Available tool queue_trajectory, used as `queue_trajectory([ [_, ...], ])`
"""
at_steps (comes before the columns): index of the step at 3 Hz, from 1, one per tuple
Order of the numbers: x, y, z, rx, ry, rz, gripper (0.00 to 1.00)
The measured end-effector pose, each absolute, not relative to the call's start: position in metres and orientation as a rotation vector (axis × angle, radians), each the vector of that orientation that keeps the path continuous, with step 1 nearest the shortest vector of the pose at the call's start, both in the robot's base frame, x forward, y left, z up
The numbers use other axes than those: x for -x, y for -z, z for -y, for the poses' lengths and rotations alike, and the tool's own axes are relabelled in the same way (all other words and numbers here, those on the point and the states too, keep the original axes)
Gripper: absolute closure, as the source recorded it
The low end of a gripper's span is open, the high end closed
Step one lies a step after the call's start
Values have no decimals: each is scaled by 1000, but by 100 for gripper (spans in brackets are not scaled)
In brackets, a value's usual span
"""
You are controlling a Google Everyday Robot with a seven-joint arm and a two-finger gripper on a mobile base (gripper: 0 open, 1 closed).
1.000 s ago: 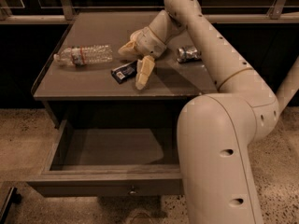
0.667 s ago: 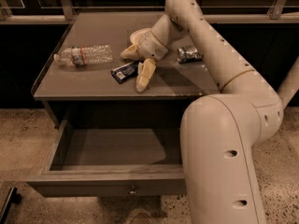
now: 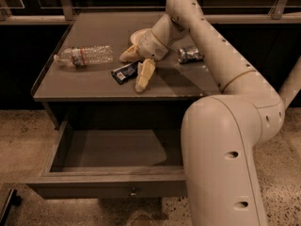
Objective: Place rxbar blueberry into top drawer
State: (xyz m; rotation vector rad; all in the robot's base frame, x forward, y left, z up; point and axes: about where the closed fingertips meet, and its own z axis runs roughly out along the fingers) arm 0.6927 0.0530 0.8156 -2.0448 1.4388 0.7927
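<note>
The rxbar blueberry, a dark flat bar with white patches, lies on the tabletop near its front middle. My gripper is open and reaches down over the bar. One finger is behind the bar and the other finger is at its right end. The bar rests on the table. The top drawer is pulled out below the table. Its inside shows nothing in it, and its small knob is on the front panel.
A clear plastic water bottle lies on its side at the table's left. A shiny can lies right of the gripper. My arm fills the right foreground and overlaps the drawer's right end. The floor is speckled.
The gripper has edged slightly lower and closer around the bar. The bar, bottle, can and drawer have not moved.
</note>
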Motion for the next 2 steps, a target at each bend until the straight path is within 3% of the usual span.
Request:
queue_trajectory([
  [2, -693, -822, -53, 2045, -793, -1439, 88],
])
